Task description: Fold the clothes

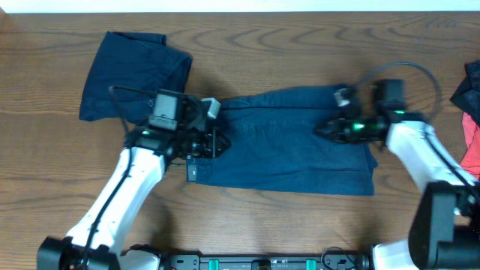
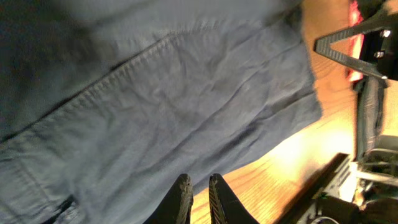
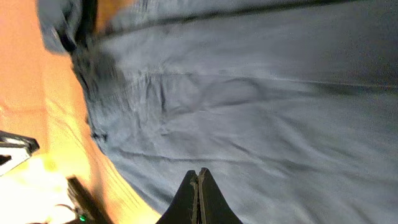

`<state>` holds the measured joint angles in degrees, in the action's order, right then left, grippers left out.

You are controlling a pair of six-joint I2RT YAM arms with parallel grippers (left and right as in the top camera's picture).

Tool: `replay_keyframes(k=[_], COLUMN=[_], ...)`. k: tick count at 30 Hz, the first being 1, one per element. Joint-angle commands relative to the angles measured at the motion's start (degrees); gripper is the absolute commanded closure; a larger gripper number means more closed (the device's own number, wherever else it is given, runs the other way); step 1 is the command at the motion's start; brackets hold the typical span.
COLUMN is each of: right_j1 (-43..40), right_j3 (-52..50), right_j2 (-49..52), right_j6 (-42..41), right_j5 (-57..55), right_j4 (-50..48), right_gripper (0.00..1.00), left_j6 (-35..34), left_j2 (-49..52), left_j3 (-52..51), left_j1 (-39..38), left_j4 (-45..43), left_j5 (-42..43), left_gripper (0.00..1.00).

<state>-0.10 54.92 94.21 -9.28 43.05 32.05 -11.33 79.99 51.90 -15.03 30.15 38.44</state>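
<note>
Dark navy shorts (image 1: 285,150) lie spread flat across the middle of the table. They fill the left wrist view (image 2: 155,106) and the right wrist view (image 3: 249,106). My left gripper (image 1: 217,142) is over the shorts' left end, by the waistband. Its fingers (image 2: 199,186) are nearly together with only a thin gap and hold nothing. My right gripper (image 1: 324,131) is over the right part of the shorts. Its fingers (image 3: 198,180) are shut tight and no fabric shows between them.
A second navy garment (image 1: 131,71) lies folded at the back left. A coral-red piece (image 1: 471,146) and a dark piece (image 1: 466,90) lie at the right edge. Bare wooden table (image 1: 285,225) shows in front of the shorts.
</note>
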Motion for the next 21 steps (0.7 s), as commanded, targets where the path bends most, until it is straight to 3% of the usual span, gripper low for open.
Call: replay_keyframes(k=[1, 5, 9, 15, 21], right_j1=[7.0, 11.7, 10.9, 1.8, -11.4], right_j3=[0.1, 0.1, 0.1, 0.2, 0.2], right_j2=[5.0, 11.9, 17.2, 19.0, 18.9], right_j6=[-4.5, -5.4, -11.2, -18.6, -18.5], right_j5=[-4.5, -6.4, -12.2, -24.7, -22.4], right_j4=[-3.3, -12.2, -19.4, -23.0, -23.0], right_gripper=[0.99, 0.97, 0.99, 0.99, 0.99], left_j6=[-2.6, -2.4, -2.3, 1.7, 1.9], left_j2=[4.6, 11.5, 18.1, 23.2, 23.2], left_j3=[-1.2, -1.2, -1.2, -1.2, -1.2], left_j1=[-3.6, -7.2, -8.2, -7.6, -6.8], left_j4=[-0.6, -2.3, -2.3, 3.2, 7.1], left_j5=[-4.5, -5.6, -8.1, -9.3, -16.0], left_gripper=[0.86, 0.86, 0.86, 0.86, 0.86])
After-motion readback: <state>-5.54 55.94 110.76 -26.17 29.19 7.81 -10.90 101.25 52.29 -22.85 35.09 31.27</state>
